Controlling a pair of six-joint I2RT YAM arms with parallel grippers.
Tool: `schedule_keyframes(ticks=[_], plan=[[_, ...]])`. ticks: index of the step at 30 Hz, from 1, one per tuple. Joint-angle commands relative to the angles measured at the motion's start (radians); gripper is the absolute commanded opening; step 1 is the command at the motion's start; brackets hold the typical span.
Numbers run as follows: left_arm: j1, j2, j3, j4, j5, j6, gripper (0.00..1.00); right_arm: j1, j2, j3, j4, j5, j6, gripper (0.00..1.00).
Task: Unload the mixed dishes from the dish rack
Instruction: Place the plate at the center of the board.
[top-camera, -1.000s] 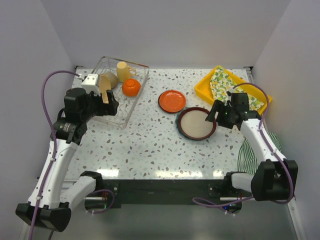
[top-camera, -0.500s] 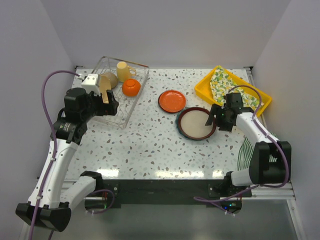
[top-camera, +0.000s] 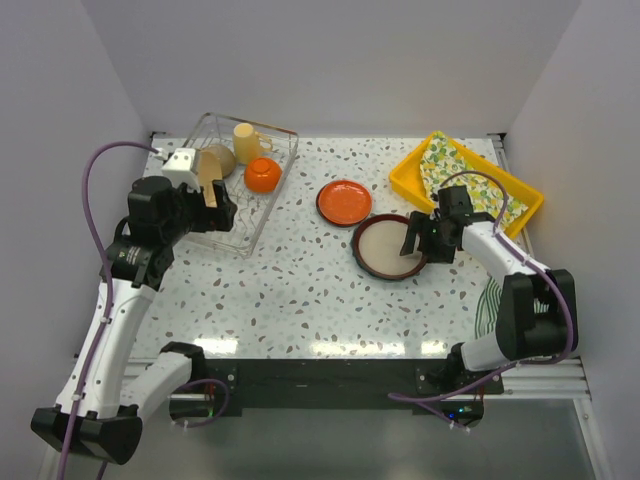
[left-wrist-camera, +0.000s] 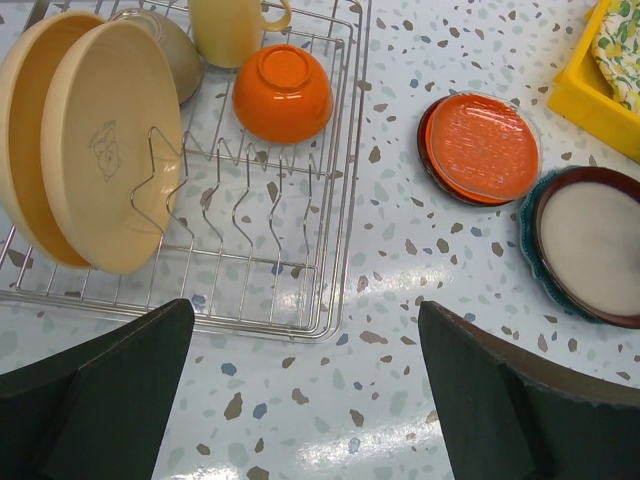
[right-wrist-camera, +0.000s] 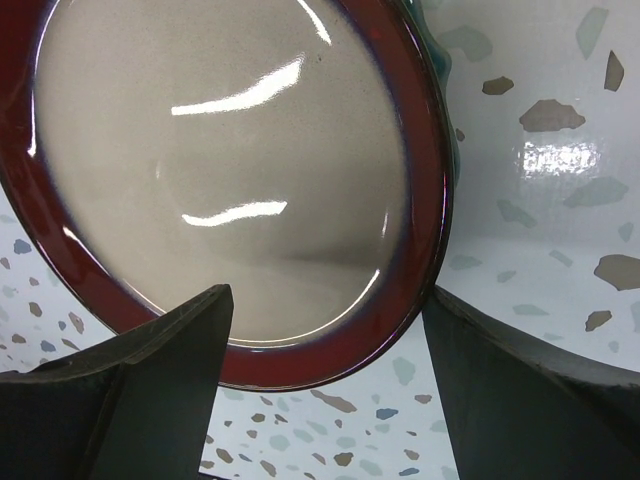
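The wire dish rack (top-camera: 262, 215) stands at the back left and holds two tan-yellow plates (left-wrist-camera: 110, 140) on edge, an upturned orange bowl (top-camera: 262, 175) and a cream mug (top-camera: 246, 137). The rack (left-wrist-camera: 335, 200), bowl (left-wrist-camera: 283, 92) and mug (left-wrist-camera: 228, 28) also show in the left wrist view. An orange plate (top-camera: 344, 202) lies on the table. The dark brown plate with cream face (top-camera: 390, 247) lies on a teal plate (right-wrist-camera: 440, 50). My left gripper (top-camera: 222, 212) is open and empty over the rack's near edge. My right gripper (right-wrist-camera: 325, 390) is open, its fingers either side of the brown plate's (right-wrist-camera: 230, 170) rim.
A yellow tray with lemon-print cloth (top-camera: 465, 180) sits at the back right. A green striped cloth (top-camera: 495, 300) hangs at the table's right edge. A grey-brown bowl (left-wrist-camera: 175, 50) sits behind the plates in the rack. White walls enclose three sides.
My right gripper has shifted a little left and nearer along the brown plate's right rim, and the arm's elbow has swung. The left arm has not moved.
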Motion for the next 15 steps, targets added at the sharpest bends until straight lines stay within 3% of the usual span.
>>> schedule_keyframes(ticks=[1, 10, 15], plan=[[-0.006, -0.018, 0.007, 0.005, -0.011, 0.022, 1.0, 0.01, -0.005, 0.051, 0.015, -0.022, -0.021, 0.8], [-0.006, -0.001, 0.007, 0.01, -0.07, 0.048, 1.0, 0.01, -0.111, 0.048, -0.033, 0.055, -0.03, 0.84], [-0.006, 0.048, 0.031, 0.007, -0.209, 0.07, 1.0, 0.008, -0.206, 0.032, -0.033, 0.038, -0.035, 0.87]])
